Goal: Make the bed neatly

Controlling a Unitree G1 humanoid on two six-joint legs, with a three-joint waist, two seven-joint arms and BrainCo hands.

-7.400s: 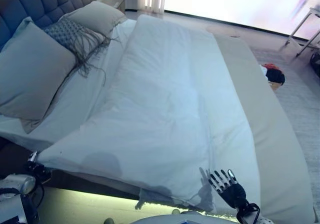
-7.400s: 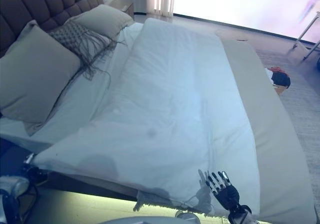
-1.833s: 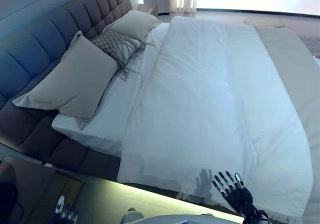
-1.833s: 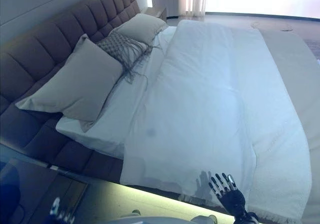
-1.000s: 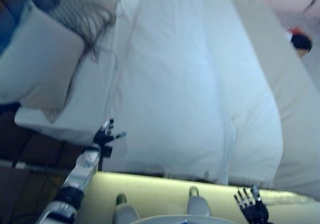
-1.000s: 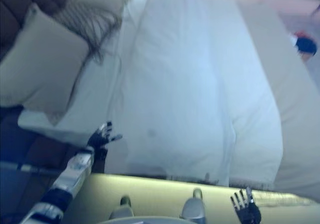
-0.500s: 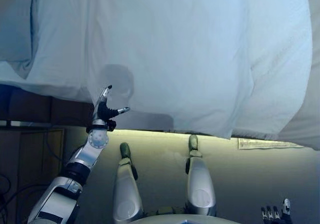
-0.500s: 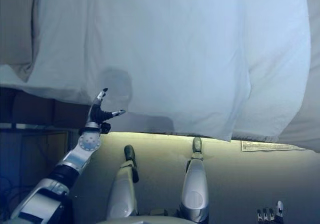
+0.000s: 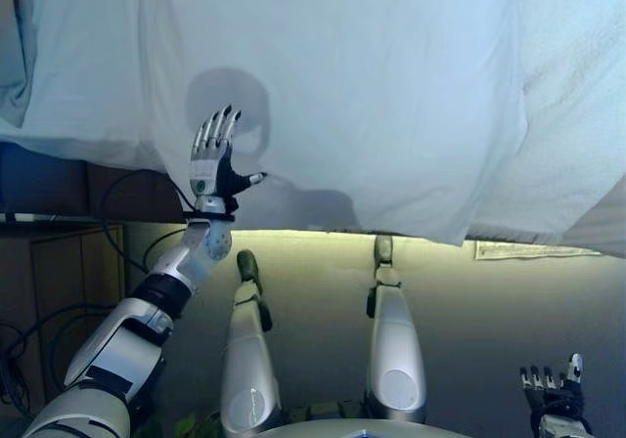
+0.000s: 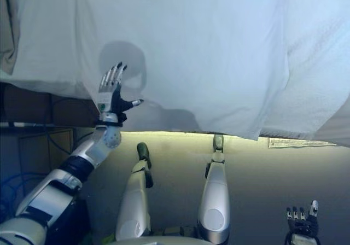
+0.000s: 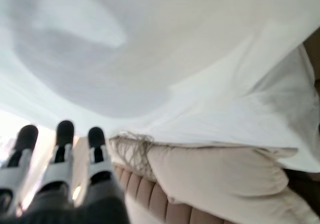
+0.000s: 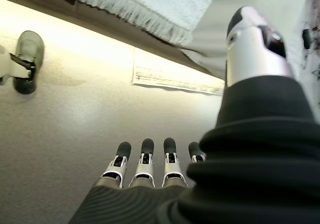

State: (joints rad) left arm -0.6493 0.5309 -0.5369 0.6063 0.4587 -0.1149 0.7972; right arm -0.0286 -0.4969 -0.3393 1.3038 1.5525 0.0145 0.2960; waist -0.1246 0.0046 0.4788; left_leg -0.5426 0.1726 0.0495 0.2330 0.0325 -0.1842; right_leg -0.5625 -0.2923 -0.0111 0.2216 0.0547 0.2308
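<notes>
The white duvet covers the bed and hangs over its near edge. A white fringed blanket lies beside it on the right, its fringe showing in the right wrist view. My left hand is raised in front of the duvet's near left edge, fingers straight and spread, holding nothing. Its wrist view shows the duvet and a beige pillow past the fingers. My right hand hangs low at the lower right, open and empty, over the floor.
The bed's dark base shows under the duvet at left, with a lit strip along the floor. A wooden bedside cabinet stands at the left. The edge of a pale rug lies on the floor by the bed's right side.
The camera has tilted down to the bed's near edge. My left hand has come down and its fingers have spread before the duvet's edge. My right hand has moved lower.
</notes>
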